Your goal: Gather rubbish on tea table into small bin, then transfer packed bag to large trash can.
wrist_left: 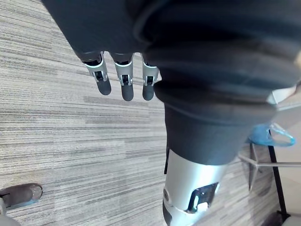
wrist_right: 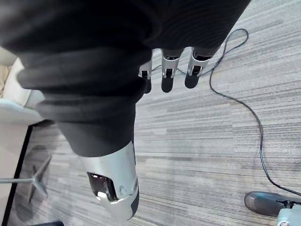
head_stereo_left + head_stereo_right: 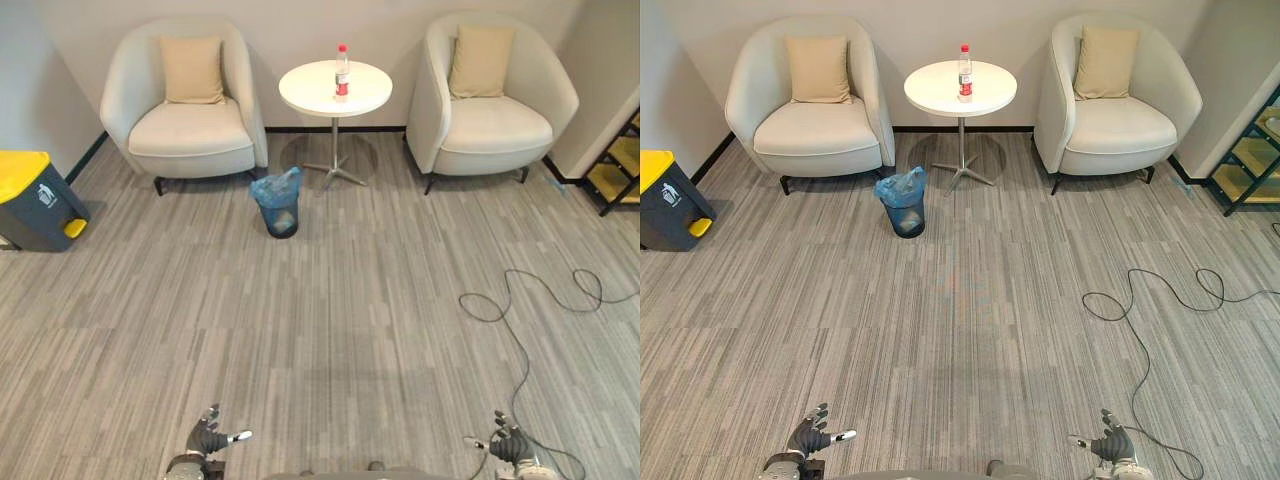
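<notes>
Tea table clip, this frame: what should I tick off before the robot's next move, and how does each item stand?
1. Rubbish located: the bottle stands upright on the tea table: ok.
2. The small bin is upright beside the table's foot, with the blue bag in it: ok.
3. The left hand and the right hand are open and empty: ok.
4. Table within arm's reach: not ok, it stands far ahead of both hands.
5. The large trash can is in sight at the far left, yellow lid down: ok.
6. Bottle empty or full: cannot tell.
</notes>
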